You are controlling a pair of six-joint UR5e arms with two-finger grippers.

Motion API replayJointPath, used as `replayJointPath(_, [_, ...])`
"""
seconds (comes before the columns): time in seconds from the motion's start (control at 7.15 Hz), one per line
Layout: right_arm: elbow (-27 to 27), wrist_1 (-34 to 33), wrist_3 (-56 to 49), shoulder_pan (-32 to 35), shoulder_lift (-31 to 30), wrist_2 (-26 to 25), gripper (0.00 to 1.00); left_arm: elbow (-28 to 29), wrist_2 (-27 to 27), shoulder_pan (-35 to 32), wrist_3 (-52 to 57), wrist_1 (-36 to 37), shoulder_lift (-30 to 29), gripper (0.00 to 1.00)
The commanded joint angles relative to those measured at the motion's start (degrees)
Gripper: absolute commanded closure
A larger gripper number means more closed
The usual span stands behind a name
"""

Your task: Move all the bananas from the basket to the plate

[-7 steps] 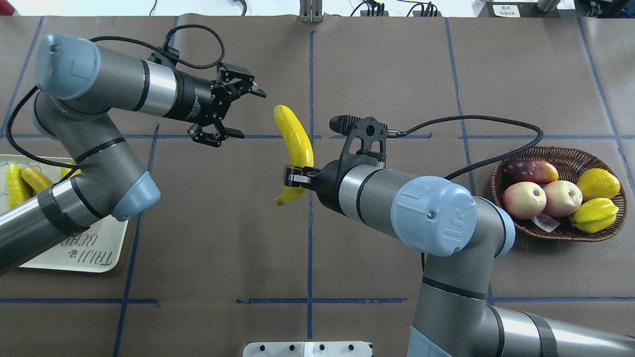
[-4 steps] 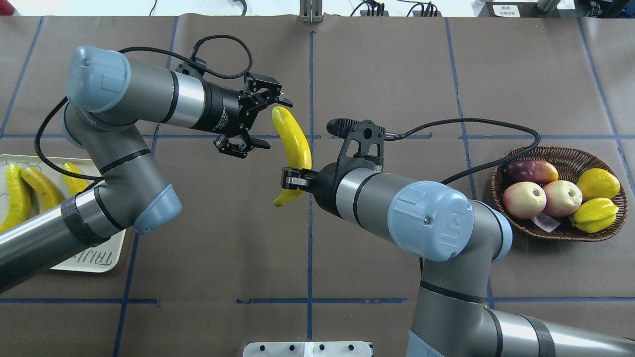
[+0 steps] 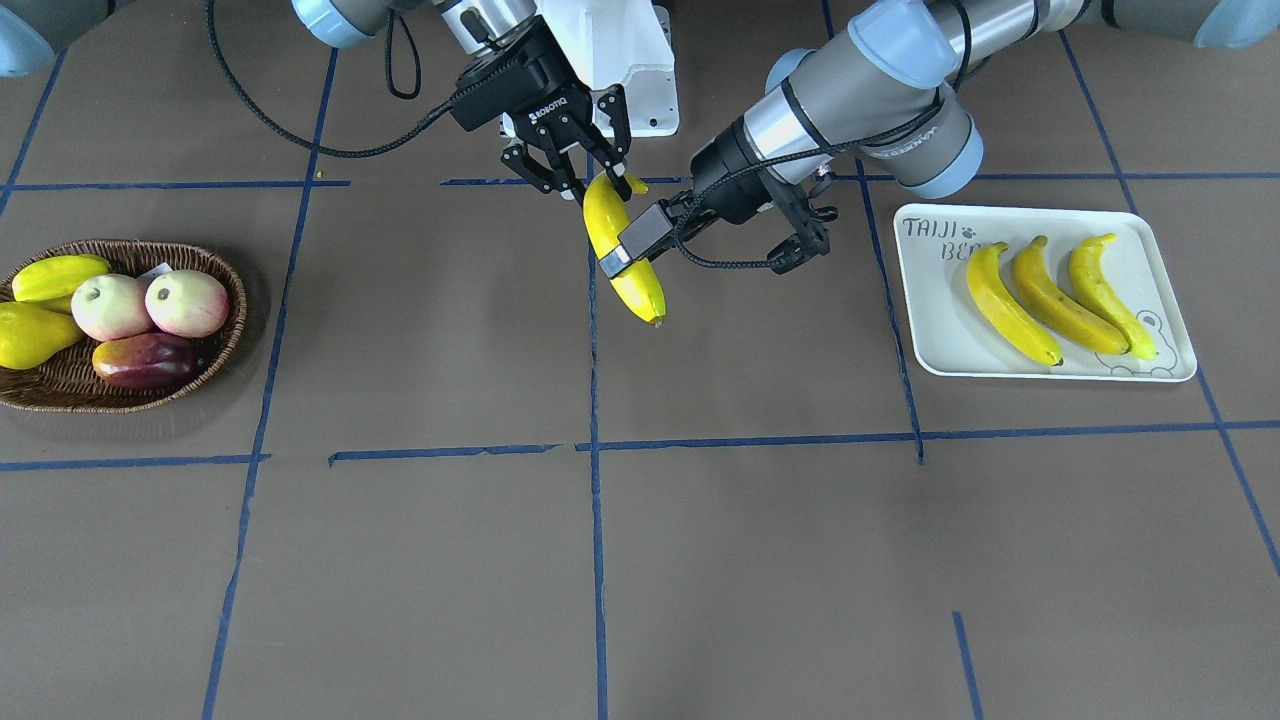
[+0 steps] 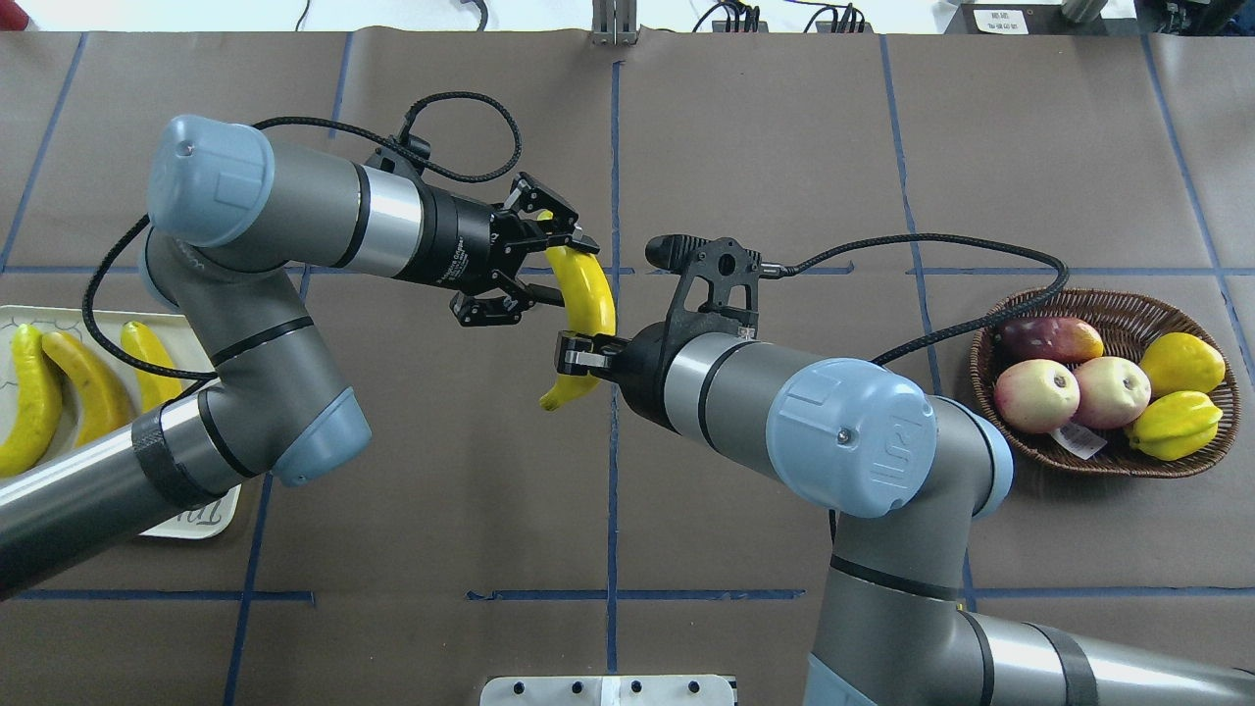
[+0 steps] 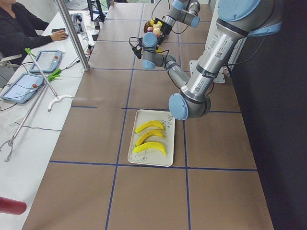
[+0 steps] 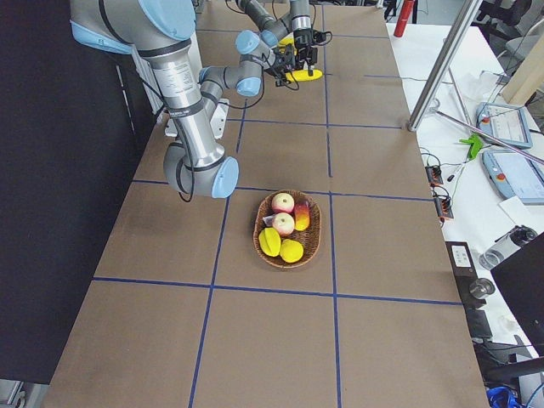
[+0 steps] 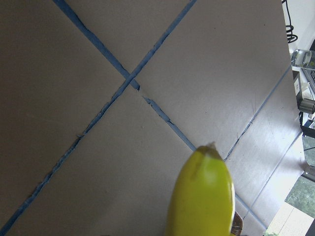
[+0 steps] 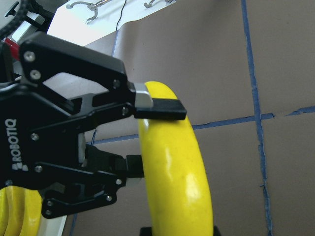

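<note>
The banana [image 4: 591, 294] is held above the middle of the surface [image 4: 745, 118], between basket [image 4: 988, 338] and plate [image 4: 221, 512]. Its long axis points away from the robot. The right end effector [image 4: 578, 355] pinches its near end. The left end effector [image 4: 555, 265] straddles its far end, fingers spread.

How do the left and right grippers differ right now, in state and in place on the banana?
The right gripper is shut on the banana; the left gripper is open, straddling it. The right gripper holds near the banana's end closer to the robot; the left gripper sits near the far end. Both are at the same banana.
</note>
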Motion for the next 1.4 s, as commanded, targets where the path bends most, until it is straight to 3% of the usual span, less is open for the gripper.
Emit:
replayJointPath(0.0, [0.3,0.2,0.1,-0.1,0.0,0.1,0.26,-0.3,0.0,0.0,0.9,-0.3,0.4,1.0])
replayJointPath(0.14, [1.3,0.2,0.1,-0.2,-0.3,0.0,0.0,-0.3,-0.1,-0.1,0.9,-0.3,0.6,1.0])
replayJointPath(0.56, [4.2,0.0,0.1,0.2,-1.0,0.6,0.0,-0.3,-0.5,-1.3,1.0,0.1,1.7,1.0])
replayJointPath(0.84, [7.1,-1.7,0.1,1.5,-3.0,3.2,0.0,-0.8,-0.9,-4.3,12.2,0.7,7.3,1.0])
replayJointPath(0.98, [7.5,-3.9,0.1,3.9,-3.4,5.7,0.0,-1.2,-5.6,-9.3,19.9,0.8,12.4,1.0])
replayJointPath(1.12, [8.6,-9.5,-0.7,8.9,-3.7,12.6,0.0,-1.5,-9.3,-14.1,30.3,0.9,18.9,1.0])
replayJointPath(1.26, [8.9,-14.3,-1.0,14.8,-3.7,19.6,0.0,-1.5,-9.4,-15.8,40.6,0.8,26.2,1.0])
